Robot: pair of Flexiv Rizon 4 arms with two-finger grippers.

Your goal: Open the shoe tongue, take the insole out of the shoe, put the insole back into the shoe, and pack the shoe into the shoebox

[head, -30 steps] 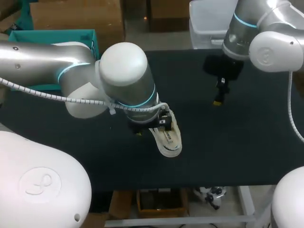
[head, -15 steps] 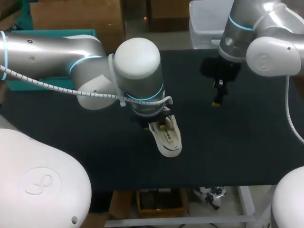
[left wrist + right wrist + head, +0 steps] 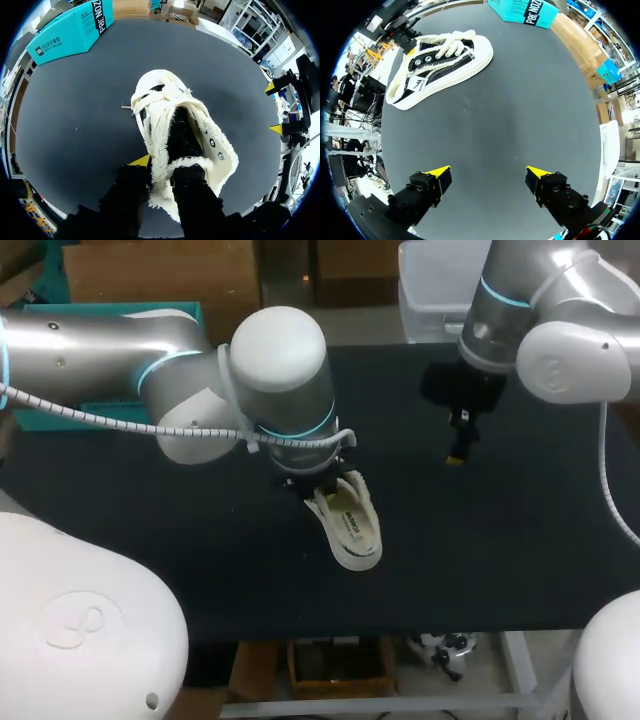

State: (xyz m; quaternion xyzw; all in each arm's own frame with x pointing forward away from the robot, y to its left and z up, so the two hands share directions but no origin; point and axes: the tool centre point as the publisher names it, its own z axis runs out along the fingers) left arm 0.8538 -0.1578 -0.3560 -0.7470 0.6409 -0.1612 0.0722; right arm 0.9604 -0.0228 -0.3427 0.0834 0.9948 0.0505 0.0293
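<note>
Head view, from the left: the teal shoebox (image 3: 110, 318) sits at the far left of the black table (image 3: 150, 540), partly hidden behind the left arm (image 3: 275, 370). That arm comes in from the left side and ends directly over the shoe (image 3: 352, 530). The shoe lies near the middle of the table, toward the near edge. To its right and farther back, well apart from it, the right arm (image 3: 560, 350) holds the right gripper (image 3: 459, 452) above bare table.

Left wrist view: the left gripper (image 3: 161, 167) is closing on the frayed cream edge at the near end of the shoe. One yellow-tipped finger (image 3: 141, 160) presses against the outside of that edge and the other dark finger is over the opening. The white laces lie ahead of the gripper, toward the shoebox beyond. The shoe's inside looks dark, but the head view shows the insole is in it.

Right wrist view: the right gripper's jaws are spread wide with only table between them. The shoe lies far ahead and upright on its sole, with the left gripper at its upper edge.
</note>
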